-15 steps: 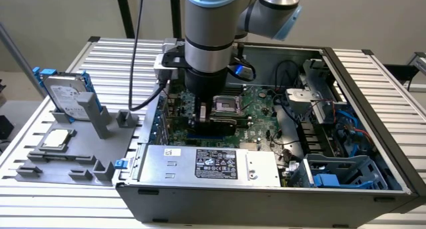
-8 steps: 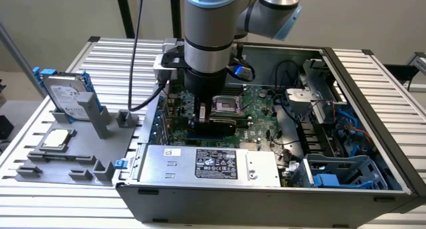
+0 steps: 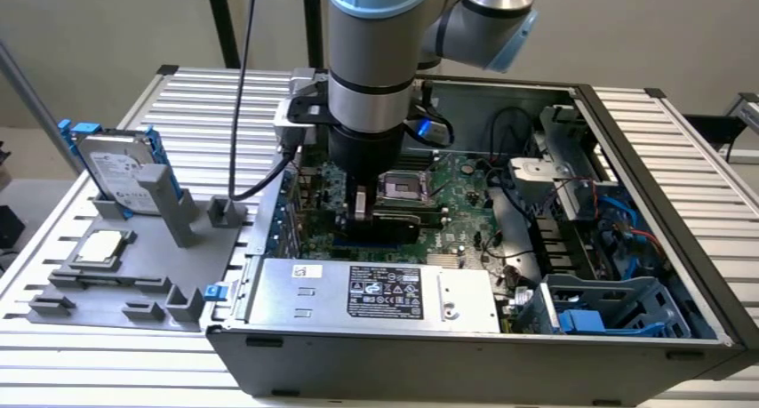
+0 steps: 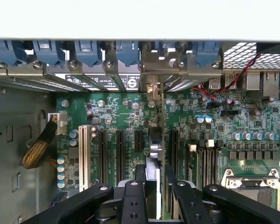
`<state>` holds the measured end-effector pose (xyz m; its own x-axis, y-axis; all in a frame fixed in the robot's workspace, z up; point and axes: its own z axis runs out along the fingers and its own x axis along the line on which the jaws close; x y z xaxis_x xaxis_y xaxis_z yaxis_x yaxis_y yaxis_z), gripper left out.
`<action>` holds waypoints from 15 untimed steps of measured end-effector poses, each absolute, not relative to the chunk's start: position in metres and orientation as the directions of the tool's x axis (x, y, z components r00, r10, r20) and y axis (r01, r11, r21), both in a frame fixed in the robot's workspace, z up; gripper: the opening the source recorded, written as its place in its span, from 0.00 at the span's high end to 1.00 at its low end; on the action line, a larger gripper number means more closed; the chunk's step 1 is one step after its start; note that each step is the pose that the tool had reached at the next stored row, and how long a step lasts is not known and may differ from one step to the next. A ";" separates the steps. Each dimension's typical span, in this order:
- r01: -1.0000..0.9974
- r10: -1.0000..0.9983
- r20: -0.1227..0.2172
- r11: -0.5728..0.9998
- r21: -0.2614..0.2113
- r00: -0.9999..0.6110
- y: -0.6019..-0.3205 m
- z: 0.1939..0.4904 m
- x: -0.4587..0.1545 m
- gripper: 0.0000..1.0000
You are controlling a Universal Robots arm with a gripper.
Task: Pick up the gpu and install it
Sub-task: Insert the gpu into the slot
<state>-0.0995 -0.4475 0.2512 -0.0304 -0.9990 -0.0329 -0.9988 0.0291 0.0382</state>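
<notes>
The gpu (image 4: pixel 155 140) is seen edge-on in the wrist view, a thin upright card with its silver bracket (image 4: pixel 151 70) at the case's rear slot wall. My gripper (image 4: pixel 154 175) is shut on the card's top edge, with one black finger (image 4: pixel 140 173) on each side. The card stands in line with the black expansion slots (image 4: pixel 119 154) of the green motherboard (image 4: pixel 210 135). In the exterior view my gripper (image 3: pixel 368 214) is low inside the open computer case (image 3: pixel 475 337), over the board's slot area, and the gpu (image 3: pixel 386 223) shows as a dark strip under it. Whether the card is seated in a slot I cannot tell.
A CPU socket (image 3: pixel 403 186) lies just behind the gripper. A power supply (image 3: pixel 368 288) fills the case's front, with cables and drive bays (image 3: pixel 605 310) at the exterior view's right. Blue latches (image 4: pixel 88 51) line the rear wall. Outside the case, a grey fixture (image 3: pixel 131 279) holds a hard drive (image 3: pixel 119 168) and a CPU chip (image 3: pixel 101 245).
</notes>
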 end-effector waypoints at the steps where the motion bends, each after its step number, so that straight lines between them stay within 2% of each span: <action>1: -0.999 -0.999 -0.033 0.029 0.038 -0.030 -0.448 0.251 -0.100 0.73; 15: -0.999 -0.999 -0.033 0.029 0.039 -0.030 -0.447 0.248 -0.099 0.73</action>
